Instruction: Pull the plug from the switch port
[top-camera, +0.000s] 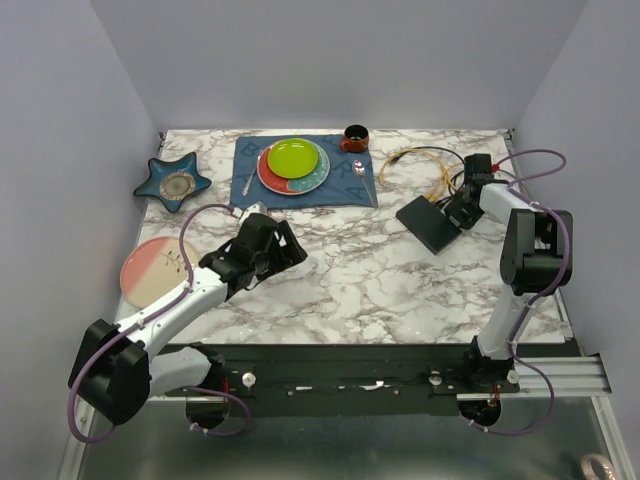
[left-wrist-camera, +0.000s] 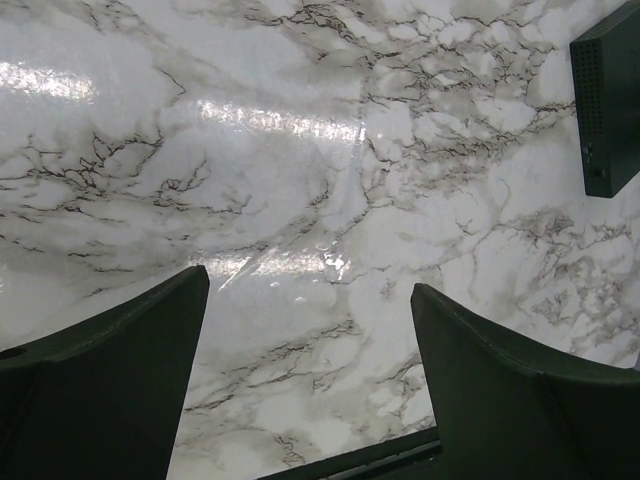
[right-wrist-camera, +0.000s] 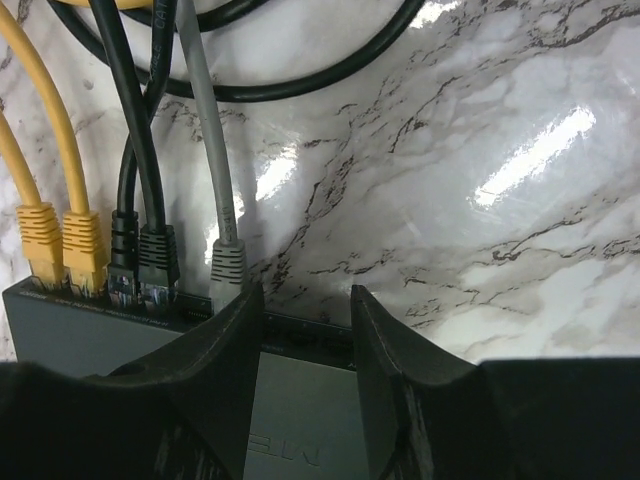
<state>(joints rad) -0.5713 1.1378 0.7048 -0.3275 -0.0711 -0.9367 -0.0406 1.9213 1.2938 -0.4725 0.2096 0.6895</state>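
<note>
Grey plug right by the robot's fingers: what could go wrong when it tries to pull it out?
The right gripper has its open gap beside the grey plug, not around it, so closing now might miss or just nudge it. The black plug sits right next to it and could get pinched instead. Nothing holds the switch down; the left gripper hangs open over the marble table, so the switch might slide with the pull.
</note>
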